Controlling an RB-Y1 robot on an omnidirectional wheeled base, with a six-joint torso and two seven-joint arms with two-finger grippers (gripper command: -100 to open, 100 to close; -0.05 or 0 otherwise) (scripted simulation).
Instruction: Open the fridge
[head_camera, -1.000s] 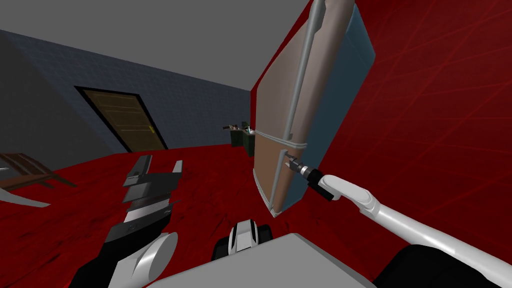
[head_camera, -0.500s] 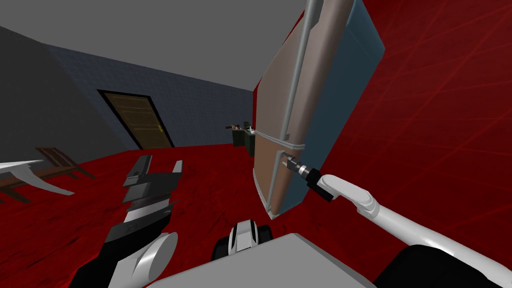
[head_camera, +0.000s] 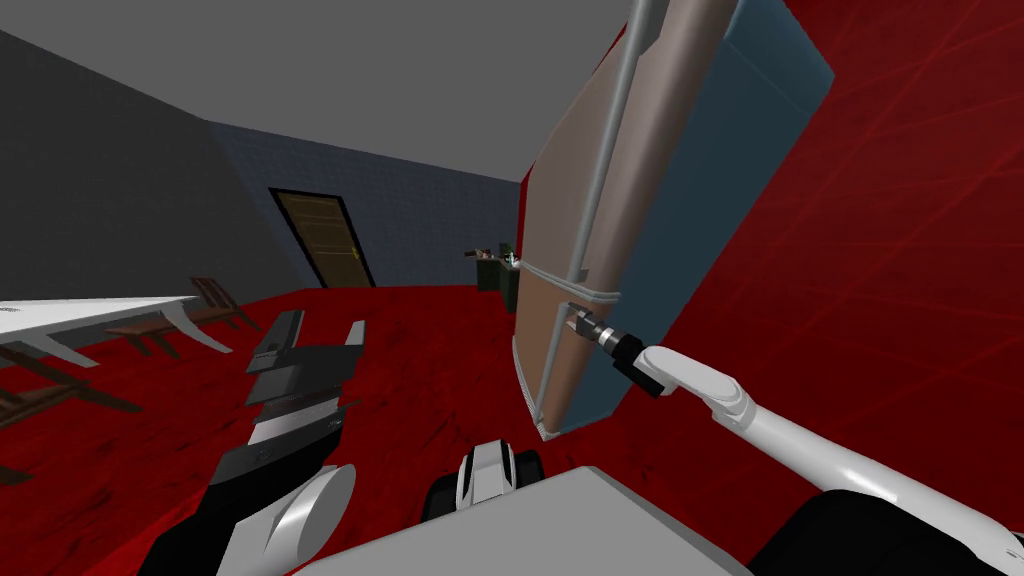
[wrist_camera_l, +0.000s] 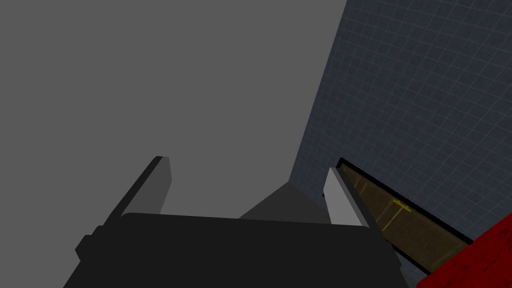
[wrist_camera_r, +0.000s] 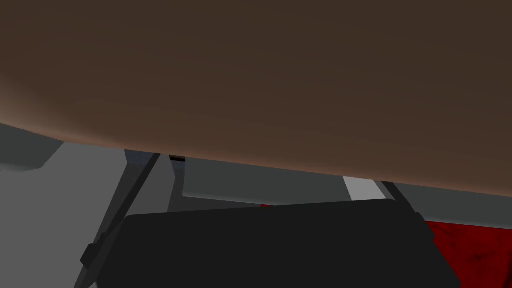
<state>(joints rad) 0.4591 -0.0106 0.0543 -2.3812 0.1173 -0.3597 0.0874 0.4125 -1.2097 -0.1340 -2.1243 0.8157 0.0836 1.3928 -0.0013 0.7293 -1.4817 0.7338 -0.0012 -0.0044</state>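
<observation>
at the tall tan-fronted fridge (head_camera: 575, 200), my wide-spread right gripper (head_camera: 573, 319) (wrist_camera_r: 257, 172) meets its grey bar handle (head_camera: 552, 362) (wrist_camera_r: 250, 189); best clamp squarely, then pull in an arc. left gripper (head_camera: 322, 325) (wrist_camera_l: 247, 167) wide, idle.

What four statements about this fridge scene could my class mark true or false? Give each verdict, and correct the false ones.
1. The right tool is at the grey handle on the front of the fridge. True.
2. The left tool is shut. False: it is open and holds nothing.
3. The fridge has a blue side. True.
4. The floor is green. False: it is red.
</observation>
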